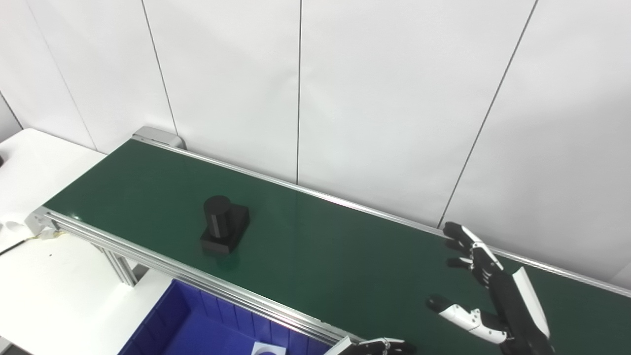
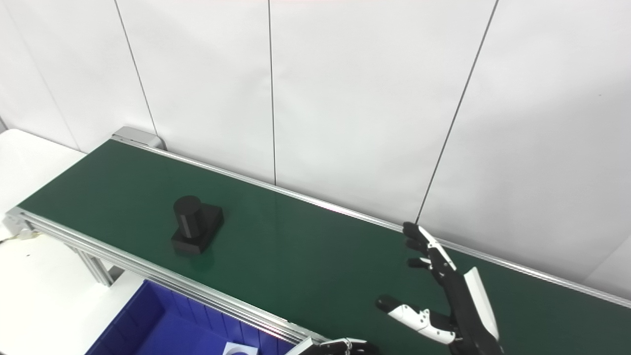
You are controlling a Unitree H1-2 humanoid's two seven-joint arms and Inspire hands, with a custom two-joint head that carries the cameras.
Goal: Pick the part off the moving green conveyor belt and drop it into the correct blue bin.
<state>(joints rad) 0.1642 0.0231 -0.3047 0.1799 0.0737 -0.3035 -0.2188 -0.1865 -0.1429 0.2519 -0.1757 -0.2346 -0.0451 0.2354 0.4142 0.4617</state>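
A black part (image 1: pixel 224 224), an upright cylinder on a flat rectangular base, rides on the green conveyor belt (image 1: pixel 345 246) toward its left half. My right hand (image 1: pixel 503 301) hovers over the belt's right end, far to the right of the part, open with fingers spread and thumb out, holding nothing. Only the fingertips of my left hand (image 1: pixel 382 346) show at the bottom edge, near the belt's front rail. A blue bin (image 1: pixel 162 310) stands below the front rail, under the part's stretch of belt.
A small white item (image 1: pixel 268 349) lies in the blue bin at the bottom edge. A white table (image 1: pixel 49 281) lies left of and under the conveyor's end. White wall panels rise directly behind the belt's far rail (image 1: pixel 345 202).
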